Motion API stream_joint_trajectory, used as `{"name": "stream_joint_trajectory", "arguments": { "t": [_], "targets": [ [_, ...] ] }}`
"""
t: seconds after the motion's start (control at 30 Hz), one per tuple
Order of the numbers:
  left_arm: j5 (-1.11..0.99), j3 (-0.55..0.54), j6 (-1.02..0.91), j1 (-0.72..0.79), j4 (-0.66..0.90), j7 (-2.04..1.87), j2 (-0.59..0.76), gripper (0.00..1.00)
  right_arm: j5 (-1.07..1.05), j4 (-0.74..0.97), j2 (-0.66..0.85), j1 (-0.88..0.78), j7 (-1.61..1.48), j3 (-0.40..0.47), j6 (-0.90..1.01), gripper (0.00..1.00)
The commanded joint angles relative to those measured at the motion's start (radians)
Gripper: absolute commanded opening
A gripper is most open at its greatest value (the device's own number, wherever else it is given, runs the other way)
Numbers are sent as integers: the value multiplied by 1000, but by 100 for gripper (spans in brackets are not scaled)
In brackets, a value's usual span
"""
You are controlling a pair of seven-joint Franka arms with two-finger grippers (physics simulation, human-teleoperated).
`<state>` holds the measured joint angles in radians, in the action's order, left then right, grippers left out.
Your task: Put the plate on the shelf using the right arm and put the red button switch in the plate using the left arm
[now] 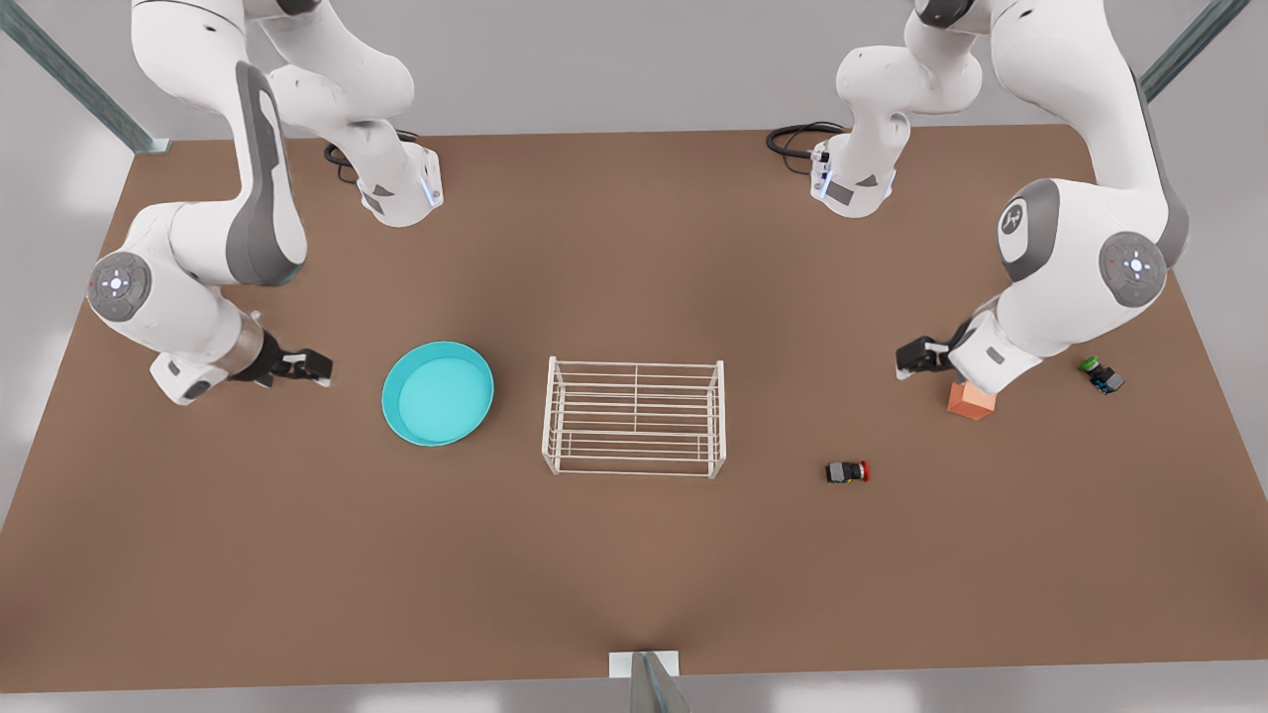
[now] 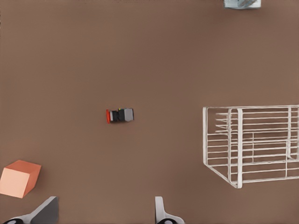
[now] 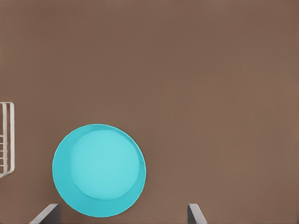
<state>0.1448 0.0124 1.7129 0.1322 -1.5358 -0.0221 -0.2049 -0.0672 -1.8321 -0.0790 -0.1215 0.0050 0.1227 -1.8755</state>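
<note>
The teal plate point(image 1: 438, 393) point(image 3: 99, 169) lies flat on the table, on the front view's left of the white wire shelf point(image 1: 720, 416) point(image 2: 239, 147) point(image 3: 11, 137). My right gripper point(image 1: 319, 368) point(image 3: 121, 212) hovers open just beside the plate, on the side away from the shelf. On the front view's right of the shelf lies the red button switch point(image 1: 848, 472) point(image 2: 120, 115) on its side. My left gripper point(image 1: 906, 358) point(image 2: 103, 210) is open above the table, apart from the switch, with nothing between its fingers.
An orange block point(image 1: 971, 401) point(image 2: 18, 178) sits right next to the left gripper's wrist. A green-capped switch point(image 1: 1100, 374) lies near the table edge on the front view's right. Both arm bases stand at the table's far edge.
</note>
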Motion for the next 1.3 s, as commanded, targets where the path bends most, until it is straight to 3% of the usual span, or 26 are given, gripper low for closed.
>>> {"name": "stream_joint_trajectory", "arguments": {
  "t": [0.0,0.23,0.33,0.53,1.0,1.27],
  "targets": [
    [1,0,74,0,0,51,1,100,0,-3,7,19,-63,11,-103,100],
    [-50,3,7,-2,11,48,-11,100,-151,-27,-156,11,-79,0,-137,100],
    [-67,1,-12,3,3,48,-8,100,-190,-142,-148,8,-134,-22,-255,100],
    [-68,0,-12,3,3,47,-10,100,-235,-262,-142,10,-204,-23,-301,99],
    [-68,0,-16,3,2,47,-10,100,-382,-257,-349,34,-241,-23,-370,98],
    [-68,0,-15,3,3,47,-10,100,-387,-260,-401,34,-338,-23,-370,87]
  ]
}}
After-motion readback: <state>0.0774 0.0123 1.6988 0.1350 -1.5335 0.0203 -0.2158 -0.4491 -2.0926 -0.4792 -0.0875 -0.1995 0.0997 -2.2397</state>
